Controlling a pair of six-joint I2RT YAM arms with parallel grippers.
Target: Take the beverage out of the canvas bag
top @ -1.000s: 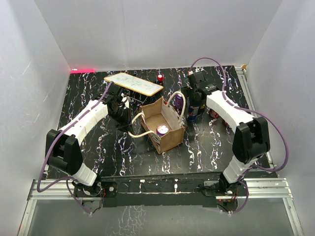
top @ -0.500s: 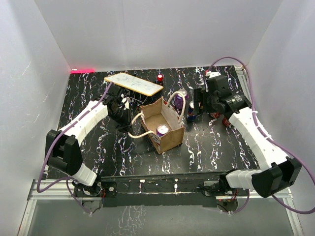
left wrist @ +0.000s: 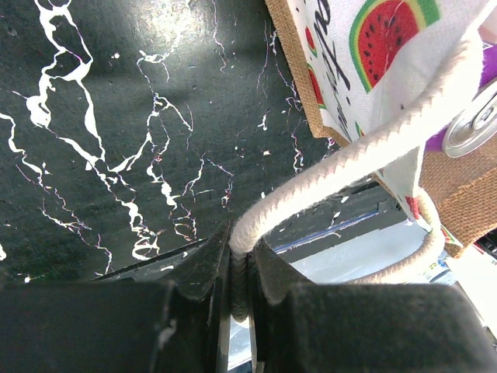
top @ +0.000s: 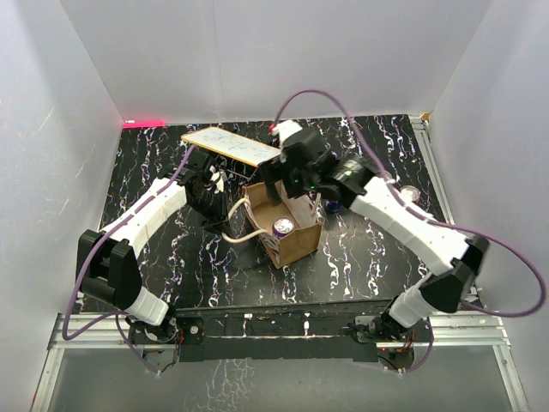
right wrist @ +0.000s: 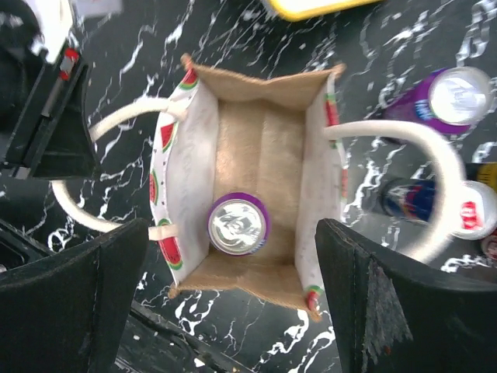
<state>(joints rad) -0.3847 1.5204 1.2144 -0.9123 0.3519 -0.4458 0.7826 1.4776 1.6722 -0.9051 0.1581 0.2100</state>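
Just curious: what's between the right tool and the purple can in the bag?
Nothing: the right wrist view shows the open right tool straight above the purple can.

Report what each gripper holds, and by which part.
Left gripper pinches one rope handle of the canvas bag, mid-loop. Right gripper, open above the bag, holds nothing.

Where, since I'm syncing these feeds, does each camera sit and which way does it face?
Top external: above, behind the bases, looking down; left arm and right arm show.
Left wrist: low beside the canvas bag; left gripper shut on rope handle.
Right wrist: above the bag, looking straight down; right gripper open.
All share bag and purple can.
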